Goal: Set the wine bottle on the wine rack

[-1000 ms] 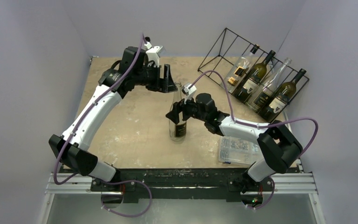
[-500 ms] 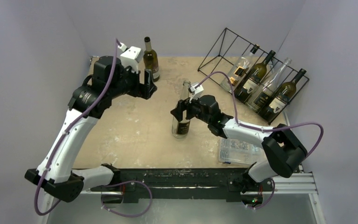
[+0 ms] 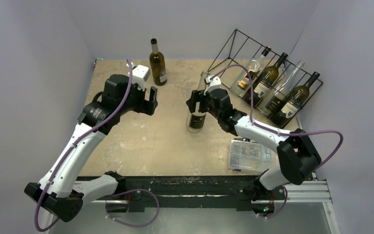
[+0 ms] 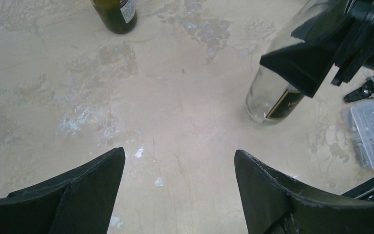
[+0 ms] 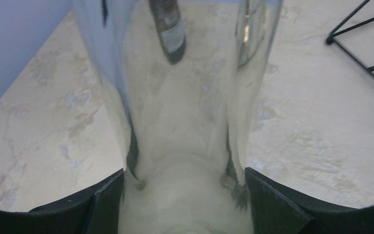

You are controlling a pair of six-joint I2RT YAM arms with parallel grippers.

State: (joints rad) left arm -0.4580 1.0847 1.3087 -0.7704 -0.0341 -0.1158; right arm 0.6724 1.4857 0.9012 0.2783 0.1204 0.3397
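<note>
1. Wine bottle (image 3: 196, 117): clear glass with a dark label low on the body. It is near the middle of the table (image 3: 141, 141), well apart from the wine rack (image 3: 247, 38).
2. Long axis of the bottle: near vertical, neck up and base down. The neck appears to lean slightly toward the far right, the side where the rack stands. Whether the base touches the tabletop cannot be told.
3. Right gripper (image 3: 198, 102): its fingers are closed on the bottle's body, one on each side. In the right wrist view the glass (image 5: 185, 97) fills the gap between the two black fingers (image 5: 102, 204).
4. Left gripper (image 3: 148, 100): its fingers are spread wide and hold nothing. It hangs over bare tabletop to the left of the bottle. Its wrist view shows the tips (image 4: 177, 156) well apart, with the held bottle (image 4: 268, 100) beyond them.
5. Wine rack: black wire frame at the far right corner. Four bottles (image 3: 272, 87) lie in it side by side, necks pointing up and away.
6. Dark green bottle (image 3: 158, 66): stands upright at the far edge.
7. Clear plastic box (image 3: 246, 155): lies near the right arm's base.
</note>
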